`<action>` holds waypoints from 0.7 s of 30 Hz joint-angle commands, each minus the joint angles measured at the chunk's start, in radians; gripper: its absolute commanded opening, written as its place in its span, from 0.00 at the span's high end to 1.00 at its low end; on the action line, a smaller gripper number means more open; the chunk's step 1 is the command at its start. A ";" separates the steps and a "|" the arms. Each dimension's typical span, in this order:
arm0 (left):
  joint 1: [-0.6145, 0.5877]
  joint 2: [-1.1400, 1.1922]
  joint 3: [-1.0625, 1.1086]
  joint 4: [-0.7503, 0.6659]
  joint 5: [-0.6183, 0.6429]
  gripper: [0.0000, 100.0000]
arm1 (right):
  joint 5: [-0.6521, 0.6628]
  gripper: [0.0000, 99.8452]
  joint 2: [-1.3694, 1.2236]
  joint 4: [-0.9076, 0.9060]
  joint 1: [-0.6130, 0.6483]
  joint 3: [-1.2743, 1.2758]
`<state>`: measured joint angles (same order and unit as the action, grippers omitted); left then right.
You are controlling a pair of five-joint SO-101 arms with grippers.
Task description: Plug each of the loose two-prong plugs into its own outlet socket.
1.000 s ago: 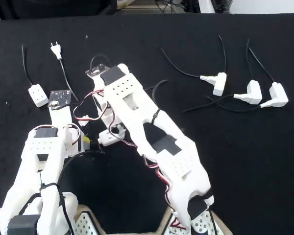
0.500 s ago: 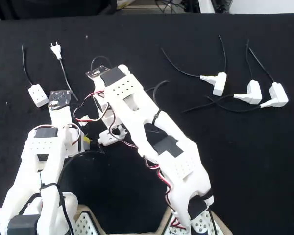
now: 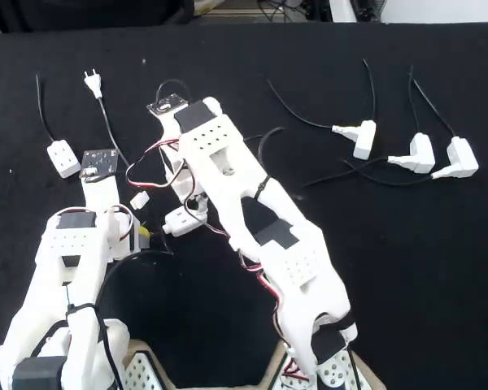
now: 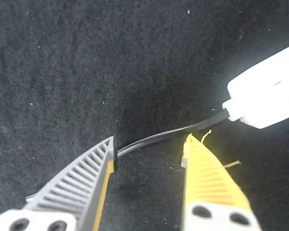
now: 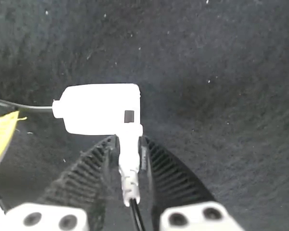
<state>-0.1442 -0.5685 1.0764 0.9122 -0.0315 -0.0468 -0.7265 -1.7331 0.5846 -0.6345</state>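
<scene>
High view: I see the black bench [image 3: 439, 268] with both arms on it. The right arm [image 3: 252, 211] stretches on a diagonal toward the far left, and the left arm [image 3: 73, 252] sits beside it. Between them a white socket block [image 3: 177, 221] lies partly under the right arm. At the far left a loose plug [image 3: 92, 80] lies on its cord, apart from a spare socket [image 3: 63, 158] nearby. Off to the right I count three plug-and-socket pairs [image 3: 416, 154] that look joined.

Left wrist view: my left pincer [image 4: 149, 144] is spread, with the grey finger [image 4: 86, 178] on one side and the yellow finger [image 4: 207, 178] on the other. A black cord [image 4: 183, 131] passes between their tips and runs into the socket block [image 4: 267, 94]. Nothing is clamped.

Right wrist view: my right pincer [image 5: 129, 140] is pressed together on a small white plug [image 5: 129, 166]. The plug's front end sits against the side face of the socket block [image 5: 98, 115]. The prongs are hidden, so I cannot tell how deep it is seated. The left pincer's yellow fingertip [image 5: 2, 132] shows just beside the block's cord end.
</scene>
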 commanded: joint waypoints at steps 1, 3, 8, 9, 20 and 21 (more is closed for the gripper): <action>-0.007 -0.032 -0.051 0.008 0.009 0.77 | 0.054 0.99 -0.030 -0.025 -0.020 -0.039; -0.007 -0.032 -0.051 0.008 0.009 0.77 | 0.061 0.99 -0.028 -0.026 -0.020 -0.038; -0.007 -0.032 -0.051 0.008 0.009 0.77 | 0.064 0.99 -0.035 -0.026 -0.012 -0.031; -0.007 -0.032 -0.051 0.008 0.009 0.77 | 0.064 0.99 -0.035 -0.026 -0.009 -0.028; -0.007 -0.032 -0.051 0.008 0.009 0.77 | 0.066 0.99 -0.028 -0.026 -0.002 -0.030; -0.007 -0.032 -0.051 0.008 0.009 0.77 | 0.066 0.99 -0.025 -0.031 -0.008 -0.028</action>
<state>-0.1442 -0.5685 1.0764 0.9122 -0.0315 0.0100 -0.7526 -1.7361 0.5877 -0.6529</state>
